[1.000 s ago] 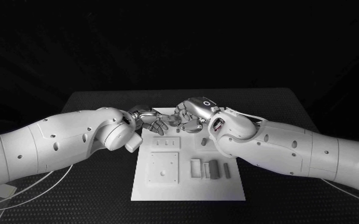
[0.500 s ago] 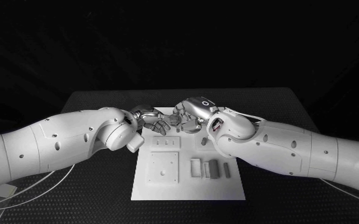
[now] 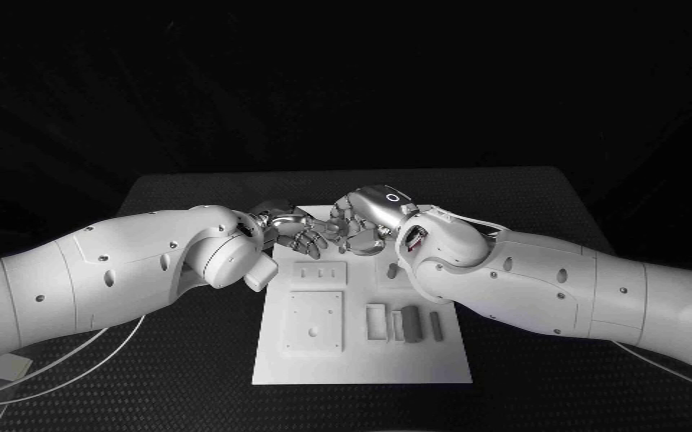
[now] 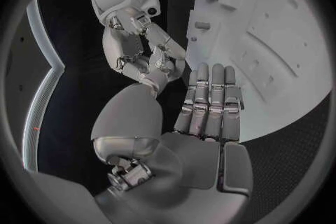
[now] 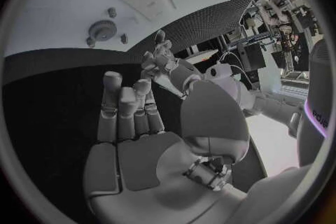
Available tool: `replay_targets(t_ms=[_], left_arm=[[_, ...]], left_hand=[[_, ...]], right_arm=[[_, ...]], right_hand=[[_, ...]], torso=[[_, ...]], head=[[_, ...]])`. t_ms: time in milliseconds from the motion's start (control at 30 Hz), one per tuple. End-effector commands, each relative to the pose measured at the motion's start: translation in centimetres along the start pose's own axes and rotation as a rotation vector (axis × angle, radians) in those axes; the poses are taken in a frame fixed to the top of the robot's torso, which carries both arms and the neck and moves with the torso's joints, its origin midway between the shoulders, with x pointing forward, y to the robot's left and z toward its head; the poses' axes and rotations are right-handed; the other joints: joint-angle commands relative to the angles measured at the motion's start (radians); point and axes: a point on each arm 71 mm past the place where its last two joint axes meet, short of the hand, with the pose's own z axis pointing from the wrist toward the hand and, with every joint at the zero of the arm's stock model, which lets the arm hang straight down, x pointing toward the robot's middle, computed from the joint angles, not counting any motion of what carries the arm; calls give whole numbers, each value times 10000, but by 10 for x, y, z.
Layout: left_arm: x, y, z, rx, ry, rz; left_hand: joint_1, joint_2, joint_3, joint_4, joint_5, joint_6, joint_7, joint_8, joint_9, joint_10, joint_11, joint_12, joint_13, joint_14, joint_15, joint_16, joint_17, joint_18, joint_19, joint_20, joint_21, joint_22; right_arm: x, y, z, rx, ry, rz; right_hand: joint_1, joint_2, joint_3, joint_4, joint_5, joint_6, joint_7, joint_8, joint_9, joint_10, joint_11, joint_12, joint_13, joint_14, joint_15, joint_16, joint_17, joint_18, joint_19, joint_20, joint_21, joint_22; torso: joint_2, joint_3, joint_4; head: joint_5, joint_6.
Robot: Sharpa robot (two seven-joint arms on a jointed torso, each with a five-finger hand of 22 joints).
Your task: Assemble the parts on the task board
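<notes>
Left robot hand (image 3: pixel 296 235) and right robot hand (image 3: pixel 361 224) meet fingertip to fingertip over the far end of the white board (image 3: pixel 361 367), just above its top edge. In the left wrist view the left robot hand (image 4: pixel 206 123) has its fingers straight and side by side, nothing in them; in the right wrist view the right robot hand (image 5: pixel 133 123) has its fingers curled inward, palm bare. Whether a small part is pinched between the two where they touch I can't tell, the fingers hide it. Vs. 1 s ago both have held almost still; 0.5 s ago the gap was about the same; prob. a hand-over is under way, no insertion yet. Parts stay put: a gear (image 5: pixel 102 29) with small pegs beside it at the far end, a short peg (image 3: pixel 391 273) near the right wrist, a row of upright blocks (image 3: pixel 407 325) at the near right, a square plate (image 3: pixel 315 323) at near left. The board sits mid black desk (image 3: pixel 188 192), unmoved. Assembly looks early, most pieces are still loose.
</notes>
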Motion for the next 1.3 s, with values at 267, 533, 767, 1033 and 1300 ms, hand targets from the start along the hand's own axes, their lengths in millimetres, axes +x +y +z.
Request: replay_targets(t_ms=[267,533,767,1033,1300], left_arm=[[3,-2,1,35,142,-377],[4,-2,1,0,235,-460],[4,-1,1,-34,286,-437],[4,-1,1,-49,360,-357],[4,-1,0,-65,325,-347]], left_hand=[[-10,138,78,-59,-50,73,4,22,-34,99,3,-96,7,96,-13,-32,41,-151,32,-11,32,32],[-40,146,84,-81,-50,77,15,8,-55,125,10,-144,3,120,-23,-34,60,-151,36,-11,35,49],[-100,194,119,-111,-48,202,12,43,-70,298,-7,-182,31,170,-44,-36,109,-151,42,-21,38,88],[-5,482,262,-329,-41,613,-59,207,-33,775,-118,-137,151,357,-134,5,214,-151,133,-70,92,188],[43,597,321,-473,-40,707,-85,229,-31,886,-146,-166,186,433,-171,16,257,-151,151,-80,106,231]], right_arm=[[1,3,1,-76,112,-64],[1,3,2,-97,112,-63],[1,2,2,-68,118,-86],[2,4,3,-108,130,-76],[2,4,3,-92,163,-69]], right_hand=[[17,-102,25,58,-22,183,192,39,13,32,-33,-38,-19,4,-72,13,-9,147,57,-30,7,105],[25,-101,29,57,-23,182,193,38,14,32,-32,-39,-20,4,-71,12,-9,147,57,-32,5,105],[30,-99,31,57,-23,181,194,37,14,32,-31,-39,-20,4,-70,11,-9,147,57,-32,4,105],[34,-97,33,57,-23,181,194,36,14,32,-31,-39,-21,4,-69,10,-9,147,57,-33,3,105],[40,-94,34,56,-24,179,196,34,15,33,-30,-40,-22,3,-68,9,-8,147,58,-34,1,105]], torso=[[1,0,1],[1,1,0],[-1,1,-2],[3,2,-6],[3,-2,-2]], head=[[2,-8],[-5,-20],[-2,-20],[-5,-24],[-17,-53]])
